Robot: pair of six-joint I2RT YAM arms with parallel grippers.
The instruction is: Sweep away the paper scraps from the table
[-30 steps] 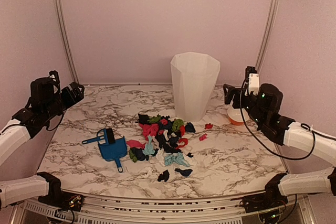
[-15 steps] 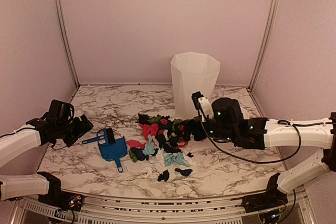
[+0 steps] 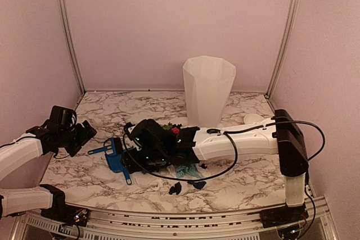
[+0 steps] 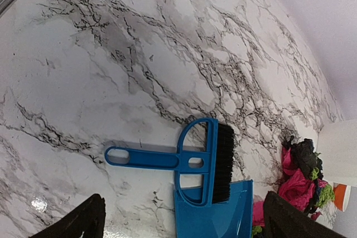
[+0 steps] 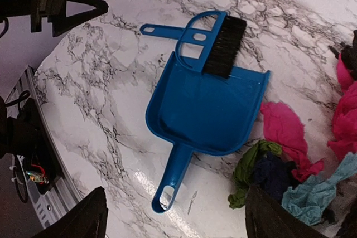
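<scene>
The paper scraps [image 3: 185, 172] lie in a heap at the middle of the table [image 3: 247, 167], partly hidden under my right arm. In the right wrist view pink [image 5: 284, 132], green [image 5: 251, 165] and light blue [image 5: 312, 190] scraps lie right of the blue dustpan [image 5: 206, 110]. My right gripper [image 3: 130, 161] is open and empty, hovering over the dustpan's handle [image 5: 170, 185]. My left gripper [image 3: 84, 133] is open and empty, left of the blue brush [image 4: 209, 160], whose bristles rest on the dustpan's back edge [image 4: 215, 215].
A tall white bin [image 3: 208, 91] stands behind the heap. An orange-and-white object [image 3: 253, 119] sits at the back right. Pink walls and metal posts close in the table on three sides. My right arm stretches low across the middle.
My right arm has swung from the right side across the heap to hover over the dustpan. My left arm came down toward the brush earlier and has barely moved since.
</scene>
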